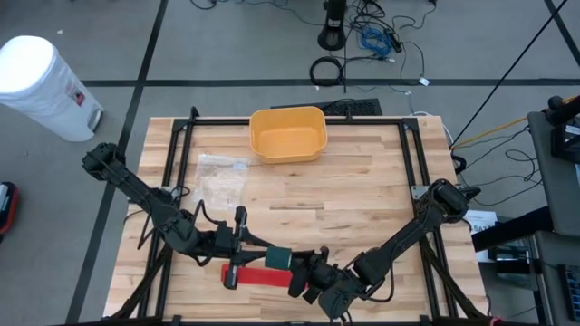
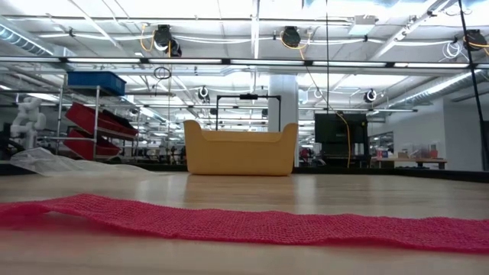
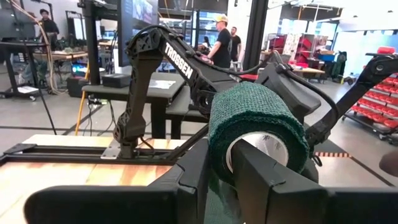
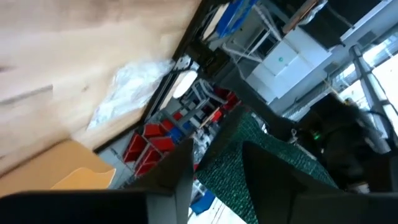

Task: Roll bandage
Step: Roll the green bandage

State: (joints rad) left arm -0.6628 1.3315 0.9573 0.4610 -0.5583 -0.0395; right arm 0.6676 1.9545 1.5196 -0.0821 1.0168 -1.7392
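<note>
Showing on the table are 1 green bandage roll (image 1: 279,258), 1 red bandage strip (image 1: 258,275), 1 yellow bin (image 1: 288,134) and 1 plastic bag (image 1: 220,177). Working there are 2 grippers: left gripper (image 1: 246,239), right gripper (image 1: 304,268).

— Where does everything sit on the tabletop (image 1: 362,190)?

— The tub (image 1: 288,134) is at twelve o'clock, near the far edge. The plastic bag (image 1: 220,177) lies at about ten o'clock.

— And at six o'clock?

— The bandage strip (image 1: 258,275) lies flat along the near edge. The bandage roll (image 1: 278,259) is just above it, between the left claw (image 1: 249,243) and the right claw (image 1: 306,269).
</note>
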